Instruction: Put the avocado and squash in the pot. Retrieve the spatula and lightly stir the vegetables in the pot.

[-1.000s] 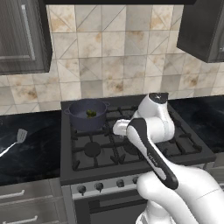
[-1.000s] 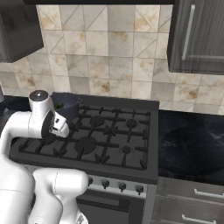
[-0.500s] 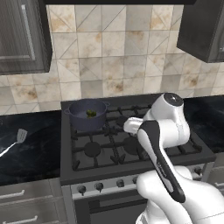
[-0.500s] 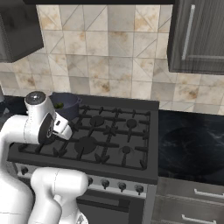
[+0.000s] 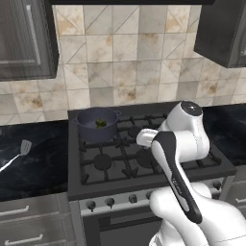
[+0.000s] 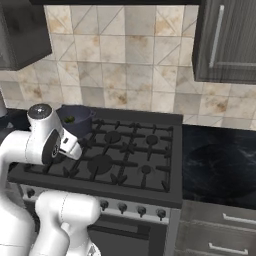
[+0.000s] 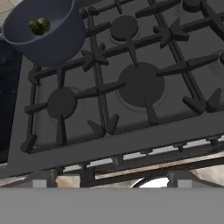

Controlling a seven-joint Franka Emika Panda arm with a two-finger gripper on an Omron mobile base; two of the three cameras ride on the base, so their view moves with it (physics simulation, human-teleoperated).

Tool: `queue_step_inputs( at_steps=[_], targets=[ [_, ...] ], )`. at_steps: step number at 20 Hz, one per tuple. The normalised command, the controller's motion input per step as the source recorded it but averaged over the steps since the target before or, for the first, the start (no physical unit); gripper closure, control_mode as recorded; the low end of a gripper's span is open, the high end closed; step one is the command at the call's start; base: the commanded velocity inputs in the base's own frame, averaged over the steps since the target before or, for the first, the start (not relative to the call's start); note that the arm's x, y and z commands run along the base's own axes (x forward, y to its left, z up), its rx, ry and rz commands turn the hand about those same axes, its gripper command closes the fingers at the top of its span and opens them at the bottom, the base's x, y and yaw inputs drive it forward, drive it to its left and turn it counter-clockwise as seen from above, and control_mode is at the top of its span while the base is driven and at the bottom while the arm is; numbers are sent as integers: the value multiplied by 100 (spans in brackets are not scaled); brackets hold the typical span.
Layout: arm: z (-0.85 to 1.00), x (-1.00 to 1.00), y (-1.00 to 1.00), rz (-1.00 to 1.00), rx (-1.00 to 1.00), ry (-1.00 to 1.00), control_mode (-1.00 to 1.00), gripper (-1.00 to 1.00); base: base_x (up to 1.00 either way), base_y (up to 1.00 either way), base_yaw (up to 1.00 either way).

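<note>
The pot sits on the far left burner with green food inside. The spatula lies far left on the dark counter, handle toward the near left. I cannot tell how open the fingers are.

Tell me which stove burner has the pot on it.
The rear-left burner: the dark blue-grey pot sits there with green vegetables inside. The other burners carry only bare grates.

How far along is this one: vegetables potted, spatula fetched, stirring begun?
Green vegetable pieces already lie in the squat dark blue-grey pot on the stove's rear-left burner. The light grey slotted spatula lies untouched on the black counter left of the stove. Fetching and stirring remain.
</note>
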Motion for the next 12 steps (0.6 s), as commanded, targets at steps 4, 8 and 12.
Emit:
queue_step_inputs(
  at_steps=[4, 8, 12],
  targets=[
    [0, 0, 0, 0, 0, 0, 100, -100, -65, 100, 0],
    [0, 0, 0, 0, 0, 0, 100, -100, -11, 100, 0],
    [0, 0, 0, 0, 0, 0, 100, -100, 30, 100, -6]
  ],
)
